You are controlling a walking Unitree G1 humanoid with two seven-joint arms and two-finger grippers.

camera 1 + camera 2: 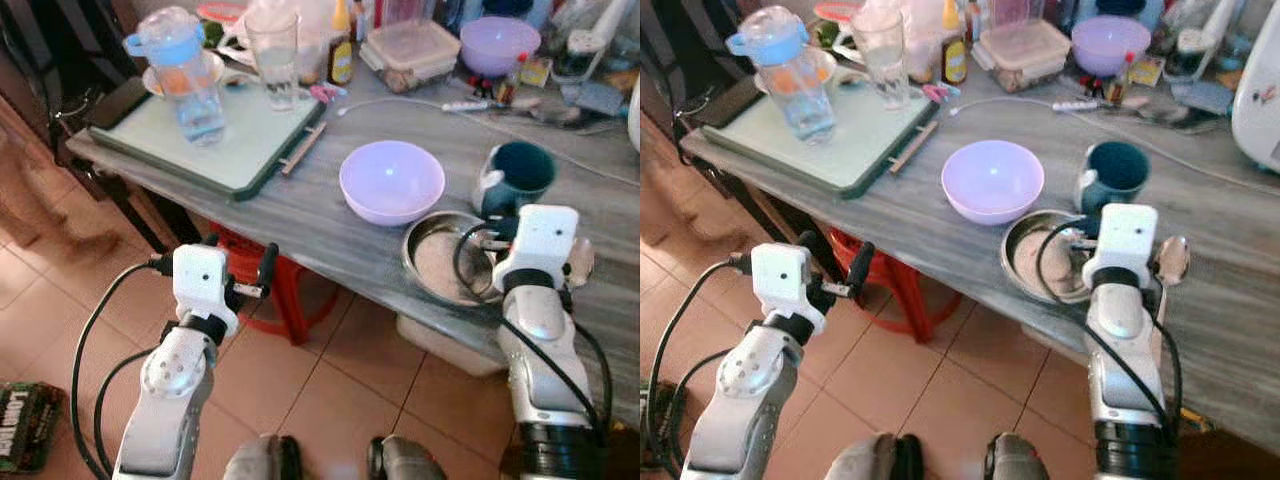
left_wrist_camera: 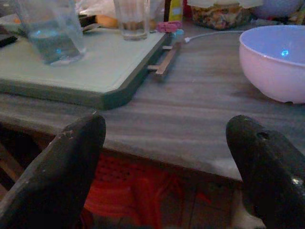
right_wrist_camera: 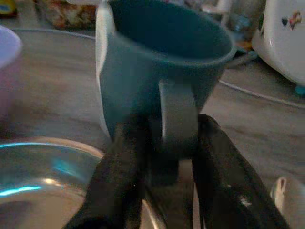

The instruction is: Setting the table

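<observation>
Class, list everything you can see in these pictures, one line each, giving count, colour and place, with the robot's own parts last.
Lilac bowl: two, one near the table's front edge, one at the back.
Mug: one, dark teal, right of the near bowl.
Metal bowl: one, silver, at the front edge.
Spoon: one, metal, right of the metal bowl.
Tray: one, pale green, table's left end.
Water jug: one, clear with blue lid, on the tray.
Glass: one, clear, on the tray.
Food box: one, clear, at the back.
Stool: one, red, under the table.
Left end effector: open, before the table edge.
Right end effector: fingers around the mug's handle.
</observation>
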